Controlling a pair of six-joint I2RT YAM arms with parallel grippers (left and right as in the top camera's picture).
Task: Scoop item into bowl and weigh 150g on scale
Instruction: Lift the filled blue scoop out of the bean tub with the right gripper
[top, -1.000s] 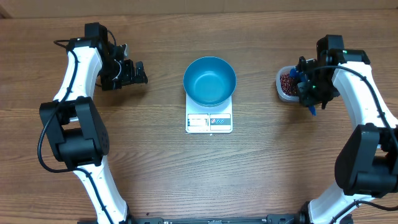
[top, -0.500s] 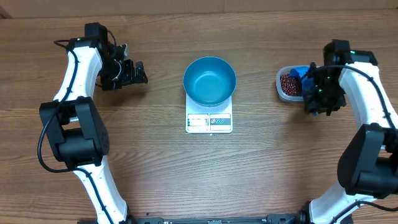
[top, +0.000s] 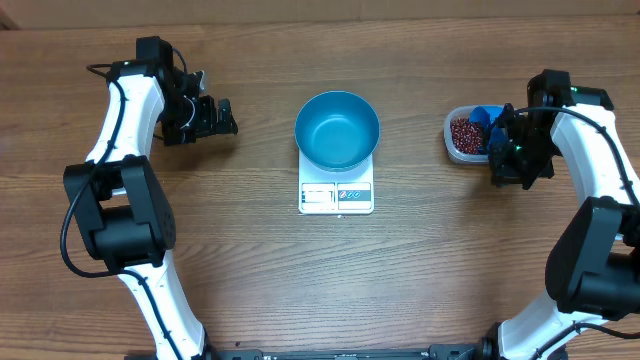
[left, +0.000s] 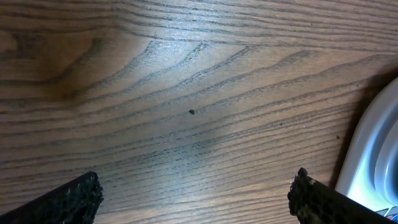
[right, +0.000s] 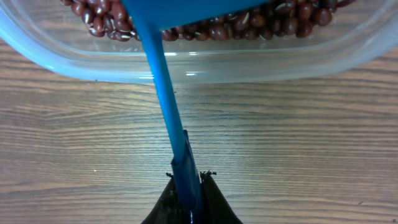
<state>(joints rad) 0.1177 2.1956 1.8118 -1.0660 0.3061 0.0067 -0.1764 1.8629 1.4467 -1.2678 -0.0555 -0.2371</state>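
Overhead: left gripper (top: 227, 116) is seen at far left, wide open & empty, held clear of the work. The empty bowl (top: 337, 130) is set on the scale (top: 336, 197) at centre, so added beans (top: 465, 133) can be weighed. At right they lie in the clear tub (top: 449, 137), w/ the blue scoop (top: 486, 115) over them. Its handle is clamped by the right gripper (right: 186, 198), prob. for a first dip.

1. No text, brand, number or sign can be read in any view.
2. The small white flat rectangular kitchen scale (top: 336, 196) lies well apart from the fingers of the left gripper (top: 228, 117) and the right gripper (right: 186, 202). Along its front edge it carries a pale display window and a panel with tiny red and dark marks, both too small to make out.
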